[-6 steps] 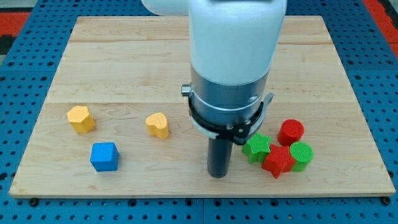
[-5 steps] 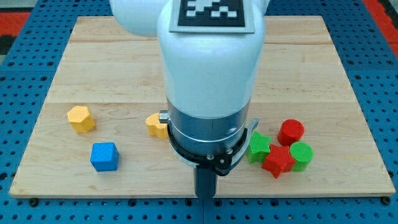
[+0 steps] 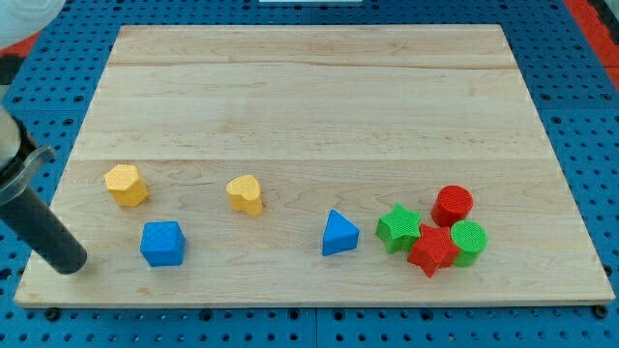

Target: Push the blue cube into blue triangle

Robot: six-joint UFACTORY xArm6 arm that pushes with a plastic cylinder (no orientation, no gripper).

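The blue cube (image 3: 162, 243) sits near the board's bottom left. The blue triangle (image 3: 338, 234) lies to its right, past the board's middle, well apart from it. My tip (image 3: 68, 264) rests at the view's bottom left, on the board's left edge, a short gap to the left of the blue cube and not touching it. The rod slants up and to the left out of the view.
A yellow hexagon-like block (image 3: 126, 184) sits above the blue cube and a yellow heart-like block (image 3: 246, 193) to its right. A cluster at the right holds a green star (image 3: 398, 227), red star (image 3: 432, 249), red cylinder (image 3: 453, 205) and green cylinder (image 3: 469, 242). The wooden board (image 3: 309, 87) lies on a blue pegboard.
The arm has swung from the board's bottom middle to the far left, uncovering the blue triangle. My tip now sits left of the blue cube. No block has moved.
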